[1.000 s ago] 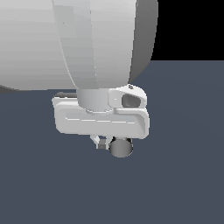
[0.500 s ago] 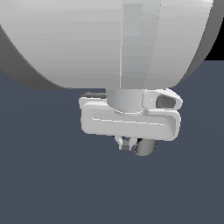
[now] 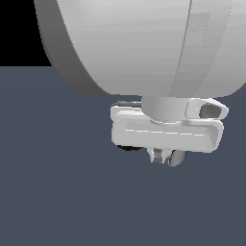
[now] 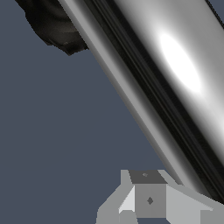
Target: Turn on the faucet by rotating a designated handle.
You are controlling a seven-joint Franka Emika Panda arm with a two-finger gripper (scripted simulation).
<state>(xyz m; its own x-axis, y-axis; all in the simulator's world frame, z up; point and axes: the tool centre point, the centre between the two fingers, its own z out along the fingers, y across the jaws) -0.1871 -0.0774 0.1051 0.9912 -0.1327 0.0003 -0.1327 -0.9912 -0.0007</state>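
In the exterior view the white arm fills the upper part and hides most of the faucet. Only dark slivers of the faucet (image 3: 129, 147) show behind the white hand. My gripper (image 3: 158, 155) hangs under the hand with its fingers close together and nothing between them. A short end of the chrome handle (image 3: 176, 158) shows just beside them, on the exterior view's right. The wrist view shows the handle (image 4: 175, 74) as a wide shiny bar running diagonally, very close. One grey fingertip (image 4: 148, 199) sits right beside it. The faucet's black elbow (image 4: 57, 26) is at the bar's far end.
A flat dark blue-grey floor (image 3: 57, 192) lies under everything, and a black background (image 3: 19, 33) shows above it. The large white arm link (image 3: 144, 43) blocks the view of whatever lies behind it.
The hand and arm have moved steadily toward the exterior view's right, and the arm now fills more of that view. The fingers stay close together beside the chrome handle.
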